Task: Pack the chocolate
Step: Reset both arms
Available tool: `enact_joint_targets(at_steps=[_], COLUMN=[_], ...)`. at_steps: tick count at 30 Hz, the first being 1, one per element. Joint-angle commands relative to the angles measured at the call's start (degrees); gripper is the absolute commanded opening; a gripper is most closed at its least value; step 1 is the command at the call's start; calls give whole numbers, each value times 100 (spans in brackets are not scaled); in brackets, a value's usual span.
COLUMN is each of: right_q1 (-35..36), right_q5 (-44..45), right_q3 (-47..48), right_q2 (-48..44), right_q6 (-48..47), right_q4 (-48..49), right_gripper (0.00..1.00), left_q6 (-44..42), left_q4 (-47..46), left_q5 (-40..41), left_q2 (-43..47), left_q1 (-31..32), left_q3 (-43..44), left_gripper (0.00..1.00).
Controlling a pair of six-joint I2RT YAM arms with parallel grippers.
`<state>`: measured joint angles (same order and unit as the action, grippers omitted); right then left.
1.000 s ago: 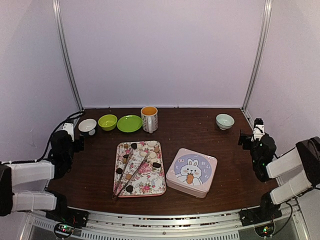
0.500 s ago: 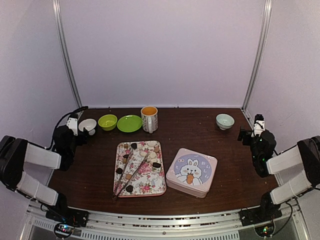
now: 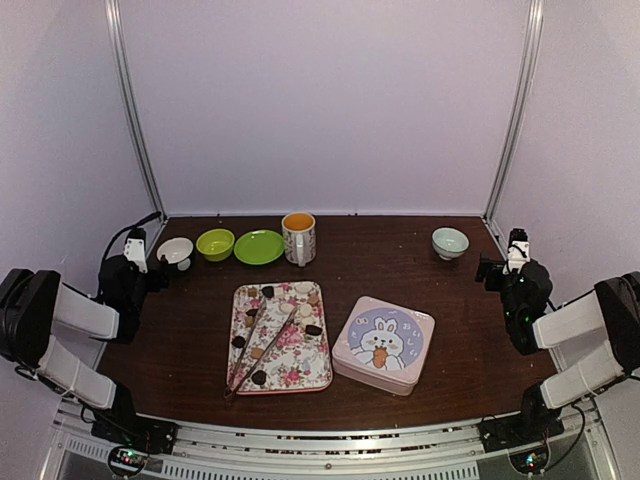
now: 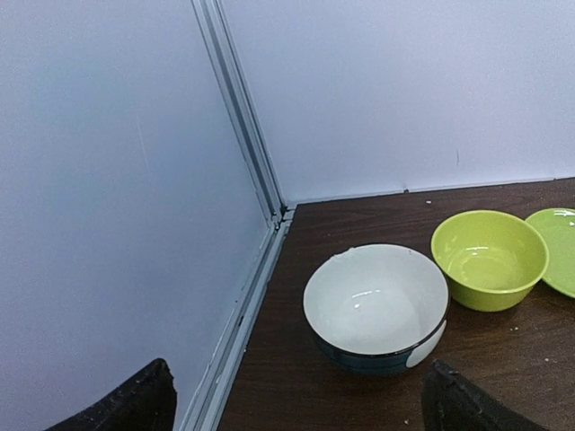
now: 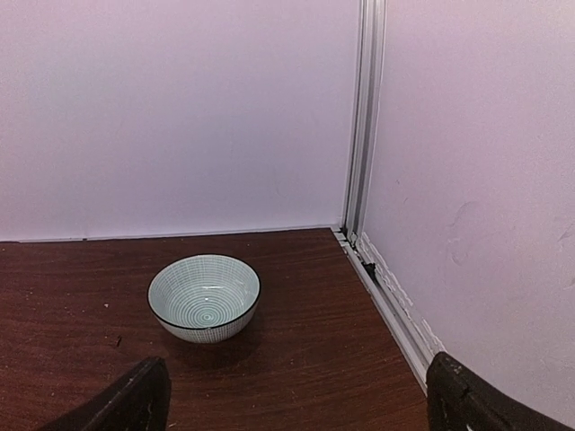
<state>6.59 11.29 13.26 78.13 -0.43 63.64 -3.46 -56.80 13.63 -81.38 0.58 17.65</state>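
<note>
The chocolate (image 3: 314,330) lies as several small dark, tan and white pieces scattered on a floral tray (image 3: 322,379) at the table's middle, with metal tongs (image 3: 262,350) lying across the tray. A pink bunny tin (image 3: 383,344) sits shut to the tray's right. My left gripper (image 3: 156,272) is open and empty at the far left, facing a white bowl (image 4: 375,308). My right gripper (image 5: 296,391) is open and empty at the far right, facing a pale blue striped bowl (image 5: 204,297). No chocolate shows in either wrist view.
Along the back stand the white bowl (image 3: 175,252), a green bowl (image 3: 215,243), a green plate (image 3: 259,246) and a mug (image 3: 299,238). The blue bowl (image 3: 450,242) is at the back right. Enclosure walls and corner posts (image 4: 243,108) close in both sides.
My left arm moved its wrist only a little, ending in front of the white bowl. The right arm shifted only slightly.
</note>
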Motion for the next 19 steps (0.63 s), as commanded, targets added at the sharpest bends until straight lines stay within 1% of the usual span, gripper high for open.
enact_joint_targets(at_steps=[1,19], right_q1=[-35,-35], right_q5=[-18,-15], right_q3=[29,29], right_q2=[-24,-20], right_q6=[24,16], right_q4=[17,17], right_gripper=[100,100], left_q6=[92,94], left_q4=[-366,-330], left_q5=[-94,-104], left_q2=[-35,-34], left_q1=[-17,-21], left_q3=[26,34], left_gripper=[98,98])
